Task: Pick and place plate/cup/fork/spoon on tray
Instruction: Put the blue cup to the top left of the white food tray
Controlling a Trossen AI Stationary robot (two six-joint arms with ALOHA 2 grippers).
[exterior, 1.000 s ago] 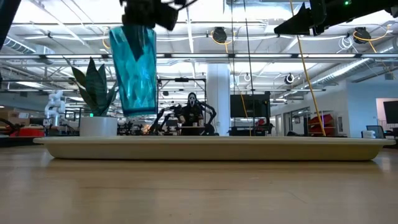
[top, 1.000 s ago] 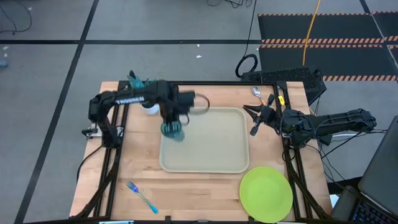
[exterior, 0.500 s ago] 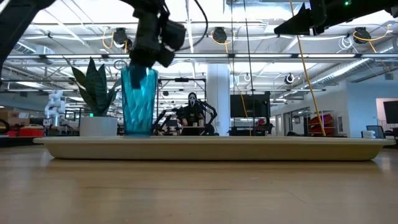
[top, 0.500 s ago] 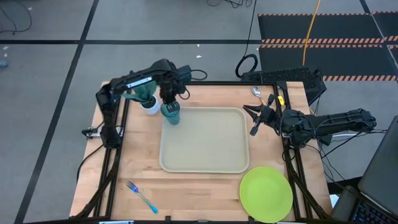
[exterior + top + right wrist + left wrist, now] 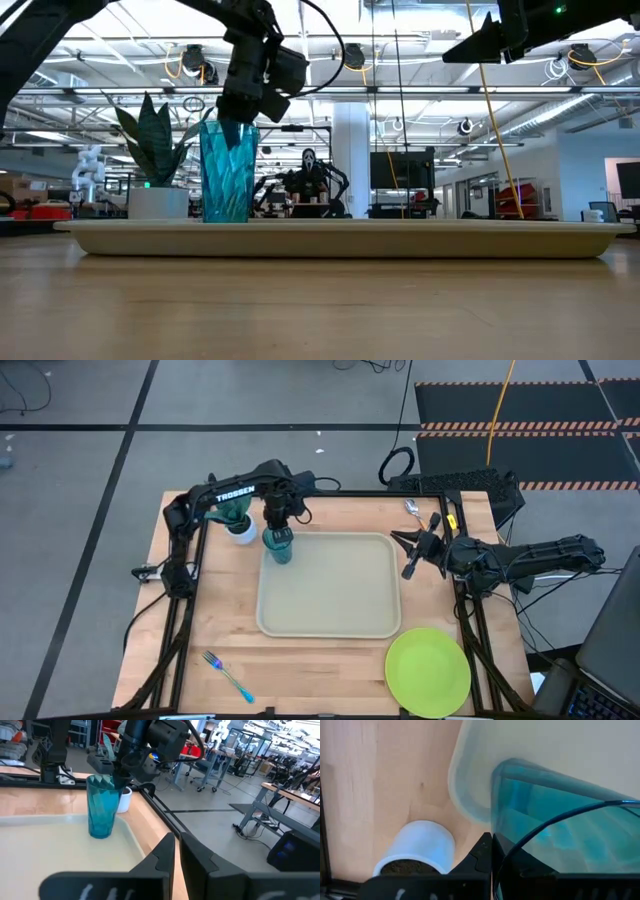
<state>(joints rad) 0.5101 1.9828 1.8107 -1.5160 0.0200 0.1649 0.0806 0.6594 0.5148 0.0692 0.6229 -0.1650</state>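
Bright, even overhead ceiling strip lights; soft shadows. Close to the jaws, the translucent teal-blue ribbed cup (image 5: 560, 835) blurs.

Counted on the worktop (image 5: 225, 615): one beige tray (image 5: 345, 600), one teal tumbler (image 5: 278, 546), one lime-green plate (image 5: 428, 671), one blue-handled fork (image 5: 228, 675), one spoon (image 5: 411, 509), one white plant pot (image 5: 239, 530). Two robot arms are seen.

You have the teal ribbed cup (image 5: 277, 545) standing upright in the far left corner of the beige tray (image 5: 340, 610). Your lime-green plate (image 5: 428, 672) lies flat on the table off the tray's near right corner. The fork (image 5: 228, 675) lies near left, the spoon (image 5: 412, 510) far right.
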